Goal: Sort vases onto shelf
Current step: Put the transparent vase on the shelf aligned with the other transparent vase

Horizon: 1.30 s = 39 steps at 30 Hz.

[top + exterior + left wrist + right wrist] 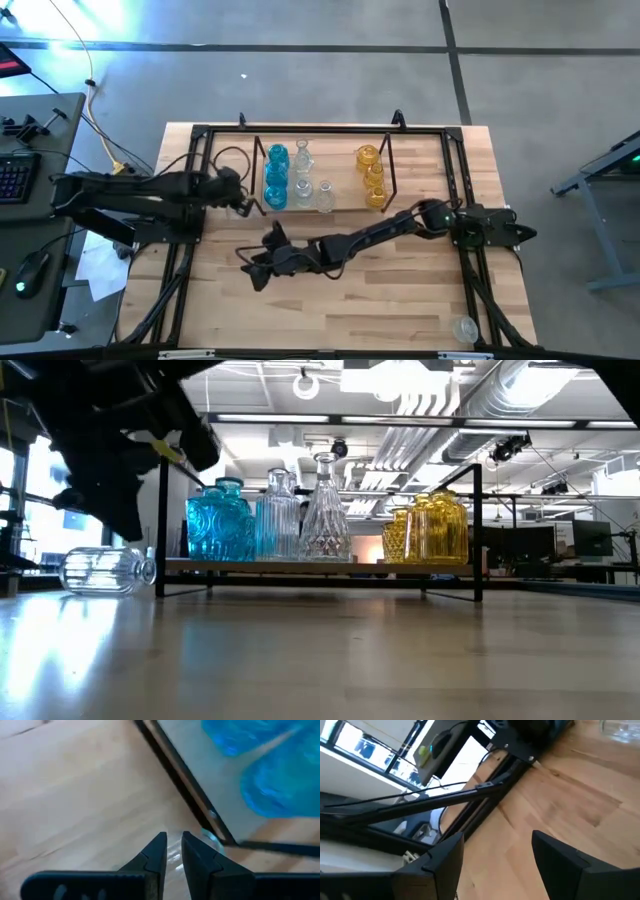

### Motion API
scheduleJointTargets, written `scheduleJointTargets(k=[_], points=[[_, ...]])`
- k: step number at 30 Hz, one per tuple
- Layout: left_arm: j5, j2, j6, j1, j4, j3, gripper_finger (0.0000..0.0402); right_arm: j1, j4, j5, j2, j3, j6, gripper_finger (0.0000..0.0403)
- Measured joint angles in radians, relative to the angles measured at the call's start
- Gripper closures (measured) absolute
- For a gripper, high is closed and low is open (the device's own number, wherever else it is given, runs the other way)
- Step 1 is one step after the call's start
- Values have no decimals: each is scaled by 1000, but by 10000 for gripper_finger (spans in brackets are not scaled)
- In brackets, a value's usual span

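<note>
Beside shelf (320,567), clear vase (105,571) sideways.

Open-plan lab: exposed ceiling ducts (480,400), monitors (575,540).

Glossy translucent glass vases (300,520) stand on a thin black metal-rod shelf (320,568) over the smooth pale wood desk (330,650).

Overhead looks down; low faces the shelf (320,567) level.
</note>
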<state>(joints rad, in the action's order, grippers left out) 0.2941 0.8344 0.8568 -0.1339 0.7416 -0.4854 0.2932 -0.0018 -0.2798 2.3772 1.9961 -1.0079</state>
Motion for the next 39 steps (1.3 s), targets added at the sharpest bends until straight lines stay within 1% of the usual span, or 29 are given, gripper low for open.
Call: scheduleJointTargets(k=[4, 7, 10, 13, 17, 25, 28, 31, 33, 34, 36, 39], points=[[3, 66, -69, -61, -8, -5, 351, 8, -63, -16, -23, 0, 18, 187], [-14, 84, -91, -90, -15, -7, 351, 33, -122, -64, -36, 0, 10, 187], [-32, 92, -89, -96, -13, -5, 351, 53, -143, -111, -36, 0, -9, 187], [-80, 87, -76, -90, 6, -6, 351, 53, -175, -145, -37, 0, -43, 187], [-100, 87, -63, -65, 56, -6, 351, 48, -199, -184, -37, 0, -53, 187], [-128, 68, -20, 0, 69, -6, 351, 18, -239, -183, -37, -12, -87, 187], [-125, 50, -20, 7, 78, -6, 351, -4, -98, -166, -37, -97, -119, 187], [-120, 30, -20, 2, 115, -6, 351, -17, 225, -157, -23, -225, -193, 187], [-120, 10, -21, 2, 167, -6, 351, -20, 393, -197, -9, -301, -245, 187], [-120, 1, -20, 2, 194, -6, 351, -20, 449, -213, 0, -325, -268, 187], [-120, -24, -11, 3, 255, -6, 351, -18, 504, -240, 8, -358, -306, 187], [-133, -71, 20, 5, 257, -7, 351, -18, 516, -233, 13, -351, -336, 187]])
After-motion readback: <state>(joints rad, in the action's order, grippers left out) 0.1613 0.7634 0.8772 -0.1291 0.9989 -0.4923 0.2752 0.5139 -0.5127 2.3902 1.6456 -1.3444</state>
